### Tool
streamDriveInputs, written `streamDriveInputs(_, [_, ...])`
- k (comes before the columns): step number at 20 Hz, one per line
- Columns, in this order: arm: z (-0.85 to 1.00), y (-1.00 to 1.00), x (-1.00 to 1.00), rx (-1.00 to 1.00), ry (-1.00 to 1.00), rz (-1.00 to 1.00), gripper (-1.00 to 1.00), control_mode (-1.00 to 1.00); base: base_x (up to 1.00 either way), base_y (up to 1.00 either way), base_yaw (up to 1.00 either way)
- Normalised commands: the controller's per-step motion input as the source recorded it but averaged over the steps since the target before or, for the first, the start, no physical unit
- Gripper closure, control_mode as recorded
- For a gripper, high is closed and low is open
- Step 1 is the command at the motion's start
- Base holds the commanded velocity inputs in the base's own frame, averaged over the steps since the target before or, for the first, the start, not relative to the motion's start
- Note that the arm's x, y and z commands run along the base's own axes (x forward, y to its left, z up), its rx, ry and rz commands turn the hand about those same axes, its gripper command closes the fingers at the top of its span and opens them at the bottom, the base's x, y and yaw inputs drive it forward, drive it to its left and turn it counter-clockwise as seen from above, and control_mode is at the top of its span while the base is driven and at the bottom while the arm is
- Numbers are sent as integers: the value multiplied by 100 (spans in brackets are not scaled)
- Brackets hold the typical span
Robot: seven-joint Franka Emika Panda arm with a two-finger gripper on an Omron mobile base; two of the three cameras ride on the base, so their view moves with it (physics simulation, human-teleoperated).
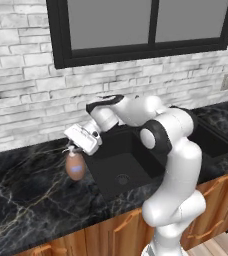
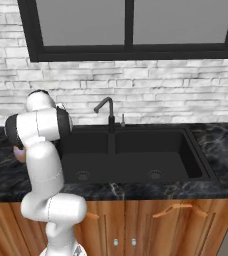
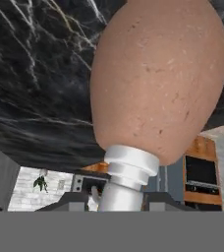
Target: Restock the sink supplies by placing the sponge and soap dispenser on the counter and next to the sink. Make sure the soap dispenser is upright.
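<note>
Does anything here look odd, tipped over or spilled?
Nothing looks spilled or broken. The egg-shaped brown soap bottle stands upright on the black marble counter, left of the black sink, with the gripper shut on its white pump top.

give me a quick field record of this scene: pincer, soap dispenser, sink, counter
pincer: shut on the soap dispenser's white pump neck, left of the sink
soap dispenser: upright, hanging under the pincer, low over the counter; contact with the counter cannot be told
sink: black double basin, dark faucet at the back
counter: black marble with pale veins, over wooden cabinets
</note>
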Motion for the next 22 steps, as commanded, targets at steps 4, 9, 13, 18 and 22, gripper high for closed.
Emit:
streamDriveInputs(4, [-14,-1,-27,-2,-30,0,100,-100,0,0,0])
streamDriveInputs(9, [-11,-21,0,0,-22,0,-100,-100,0,0,0])
streamDriveInputs(13, [-2,-33,0,0,-24,0,-100,-100,0,0,0])
streamDriveInputs(18, [17,-14,-17,0,-26,0,-100,-100,0,0,0])
streamDriveInputs(22, [73,-2,-46,0,-24,1,-100,-100,0,0,0])
